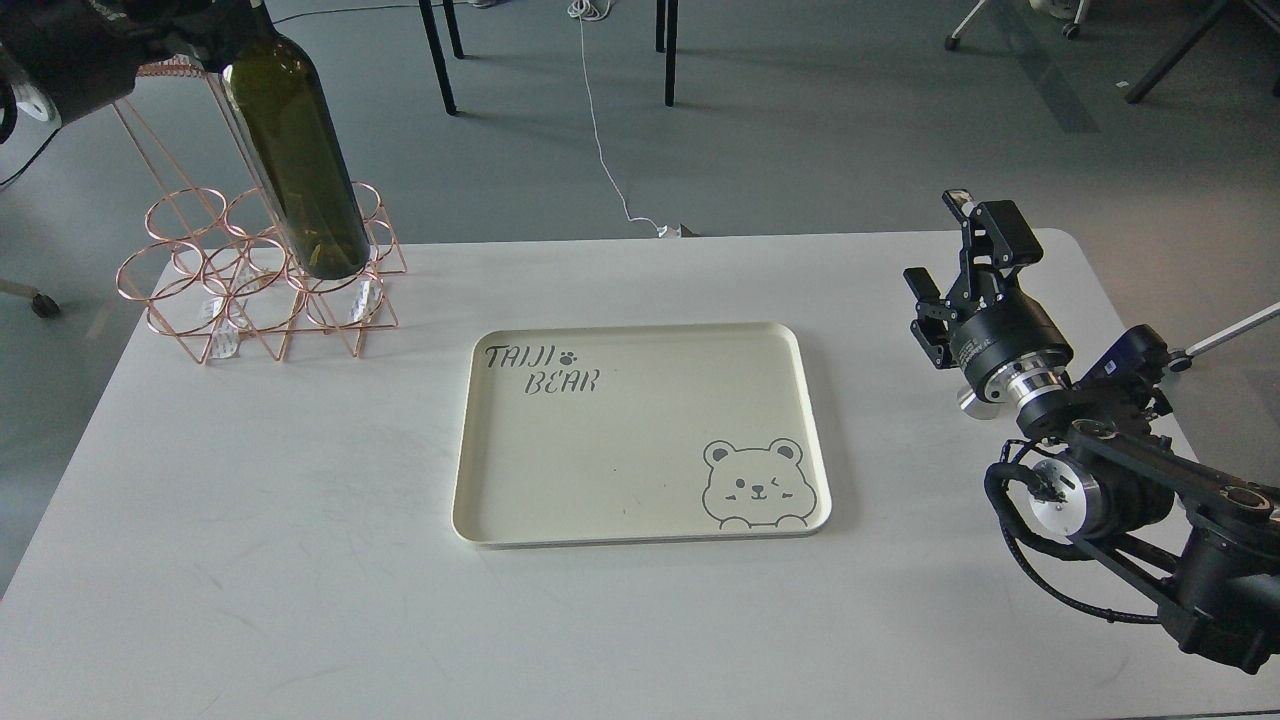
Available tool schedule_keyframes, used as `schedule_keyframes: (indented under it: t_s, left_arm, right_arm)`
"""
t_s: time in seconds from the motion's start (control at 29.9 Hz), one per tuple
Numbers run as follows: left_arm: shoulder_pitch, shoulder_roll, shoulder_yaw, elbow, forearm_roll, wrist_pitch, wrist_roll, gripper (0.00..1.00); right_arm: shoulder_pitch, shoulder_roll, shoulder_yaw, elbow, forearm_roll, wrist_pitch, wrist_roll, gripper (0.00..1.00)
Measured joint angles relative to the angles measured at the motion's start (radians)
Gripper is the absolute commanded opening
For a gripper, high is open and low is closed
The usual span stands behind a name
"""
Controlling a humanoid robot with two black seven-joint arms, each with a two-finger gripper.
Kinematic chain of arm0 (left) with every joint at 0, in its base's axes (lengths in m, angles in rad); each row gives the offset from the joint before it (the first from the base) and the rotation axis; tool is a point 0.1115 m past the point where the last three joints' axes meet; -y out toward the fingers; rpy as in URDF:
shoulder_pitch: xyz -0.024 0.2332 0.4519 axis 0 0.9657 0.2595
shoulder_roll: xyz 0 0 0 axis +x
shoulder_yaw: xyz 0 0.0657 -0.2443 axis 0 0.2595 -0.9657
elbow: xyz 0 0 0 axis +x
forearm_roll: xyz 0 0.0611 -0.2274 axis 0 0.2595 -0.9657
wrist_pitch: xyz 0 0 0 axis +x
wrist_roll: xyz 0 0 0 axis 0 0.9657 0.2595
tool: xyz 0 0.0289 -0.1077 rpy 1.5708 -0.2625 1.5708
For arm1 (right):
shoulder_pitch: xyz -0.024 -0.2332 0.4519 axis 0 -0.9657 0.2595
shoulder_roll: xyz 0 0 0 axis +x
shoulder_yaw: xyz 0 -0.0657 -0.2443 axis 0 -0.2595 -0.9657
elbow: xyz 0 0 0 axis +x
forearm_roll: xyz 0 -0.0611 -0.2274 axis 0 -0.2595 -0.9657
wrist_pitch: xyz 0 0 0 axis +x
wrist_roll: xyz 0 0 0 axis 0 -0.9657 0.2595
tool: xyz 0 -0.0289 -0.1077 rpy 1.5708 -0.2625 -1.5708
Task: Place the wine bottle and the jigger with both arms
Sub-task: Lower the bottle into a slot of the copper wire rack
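Nearest, at the lower right of the frame, the right arm [1150, 500] reaches in over the white surface [250, 520], its black cables looping below it. In the middle of the frame a cream tray [480, 440] lies flat, printed with "TAIJI BEAR" and a bear face in its lower right corner. Farther up on the right, the right tool [950, 255] points away, its fingers standing apart with nothing between them; just below it a small shiny metal piece shows, too hidden to name. At the upper left, a copper wire rack [190, 290] stands on the far corner of the surface. The wine bottle [300, 170] hangs tilted above it, base low over the rack's rings, neck rising into the left tool [150, 35] at the top edge, which is too dark to tell whether it clamps the neck.
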Motion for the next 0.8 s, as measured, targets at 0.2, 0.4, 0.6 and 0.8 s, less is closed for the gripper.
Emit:
schedule_keyframes:
  t_s: [0.2, 0.4, 0.6, 0.8]
  left_arm:
    - [-0.013, -0.019, 0.007, 0.043, 0.0, 0.001, 0.0, 0.14]
    - [-0.013, -0.022, 0.015, 0.057, 0.0, 0.002, 0.0, 0.14]
    - [-0.013, -0.022, 0.02, 0.067, -0.001, 0.002, 0.0, 0.14]
    - [-0.012, -0.026, 0.022, 0.075, -0.003, 0.009, 0.0, 0.14]
  right_arm:
    - [-0.001, 0.0, 0.0, 0.0, 0.0, 0.0, 0.0, 0.99]
    - [-0.006, -0.001, 0.0, 0.002, 0.0, 0.0, 0.0, 0.99]
    - [-0.006, -0.002, 0.0, 0.002, 0.0, 0.0, 0.0, 0.99]
    - [-0.006, -0.002, 0.0, 0.002, 0.0, 0.0, 0.0, 0.99]
